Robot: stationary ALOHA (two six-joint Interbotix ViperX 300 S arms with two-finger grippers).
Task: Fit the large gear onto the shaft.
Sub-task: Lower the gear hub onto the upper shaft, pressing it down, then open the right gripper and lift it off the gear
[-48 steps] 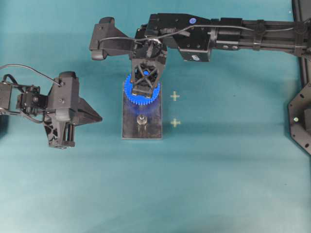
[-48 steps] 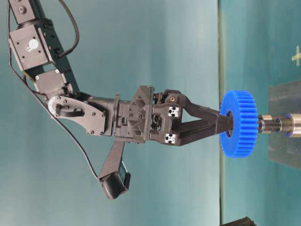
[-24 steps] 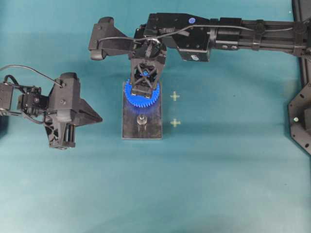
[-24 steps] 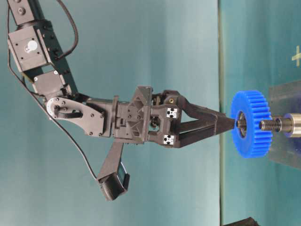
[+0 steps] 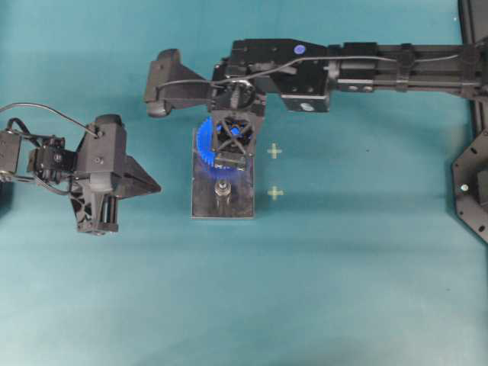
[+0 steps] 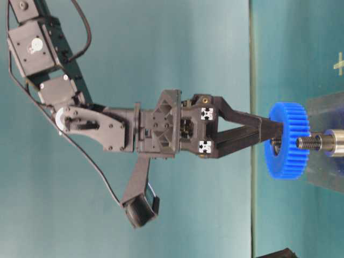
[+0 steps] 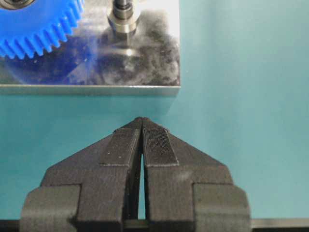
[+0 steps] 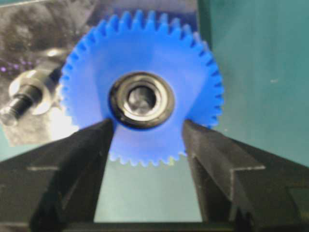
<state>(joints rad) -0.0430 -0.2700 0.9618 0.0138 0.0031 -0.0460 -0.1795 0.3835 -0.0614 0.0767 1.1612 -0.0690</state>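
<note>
The large gear (image 8: pixel 145 82) is bright blue and lies flat over the far end of the dark grey plate (image 5: pixel 223 206), with its metal bearing facing up. The shaft it covers is hidden, apart from a silvery glint inside the bearing hole. My right gripper (image 8: pixel 147 128) hangs just above the gear (image 6: pixel 287 141). It is open, with one finger on each side of the bearing, and grips nothing. A look-alike pin (image 5: pixel 222 188) stands bare on the near half of the plate. My left gripper (image 7: pixel 141 121) is shut and empty, left of the plate (image 7: pixel 145 63).
Two pale cross marks (image 5: pixel 274 152) lie on the teal surface right of the plate. Dark equipment (image 5: pixel 473 191) stands at the right edge. The right arm (image 5: pixel 366 65) spans the top of the overhead view.
My right jaws have widened and let go of the gear, which has slid down toward the plate. The right wrist then shifted slightly toward the near pin. The left arm has not moved.
</note>
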